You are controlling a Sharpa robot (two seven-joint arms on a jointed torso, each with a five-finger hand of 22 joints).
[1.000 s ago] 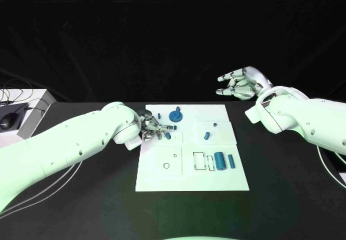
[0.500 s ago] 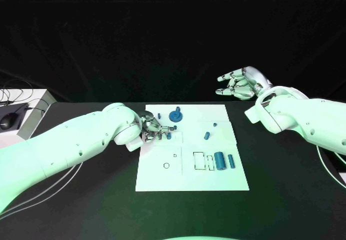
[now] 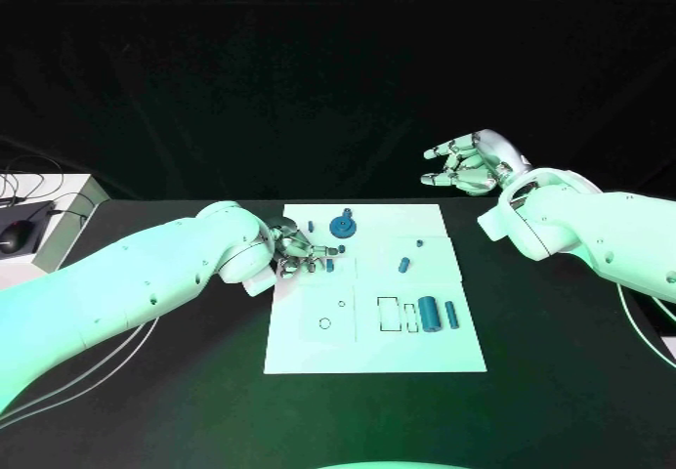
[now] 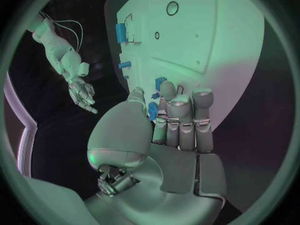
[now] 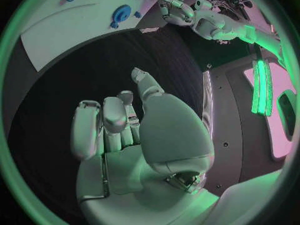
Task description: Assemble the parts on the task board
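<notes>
A: Matte black surface (image 3: 169,391), black backdrop behind it. At the nine o'clock edge sits a white box (image 3: 63,210) with cables and a dark mouse (image 3: 18,236). What is the left hand doing?

B: The left hand (image 3: 299,250) rests at the white task board (image 3: 373,347), on its ten o'clock side. Its fingers (image 4: 180,116) are curled close together over a small blue part (image 3: 327,262); whether they actually grip it, I cannot tell.

A: And the board itself?

B: A flat, smooth rectangular plate with outlined recesses. A round blue disc with a peg (image 3: 343,227) stands near twelve o'clock, a short blue pin (image 3: 403,263) lies near the centre, and blue bars (image 3: 439,316) stand by the slots around four o'clock. The oval hole (image 3: 325,322) and a rectangular slot (image 3: 388,313) look unfilled, so I'd judge the job roughly partway.

A: The right hand?

B: The right hand (image 3: 471,163) hangs raised beyond the board at two o'clock, silver fingers loosely bent, holding nothing.
</notes>
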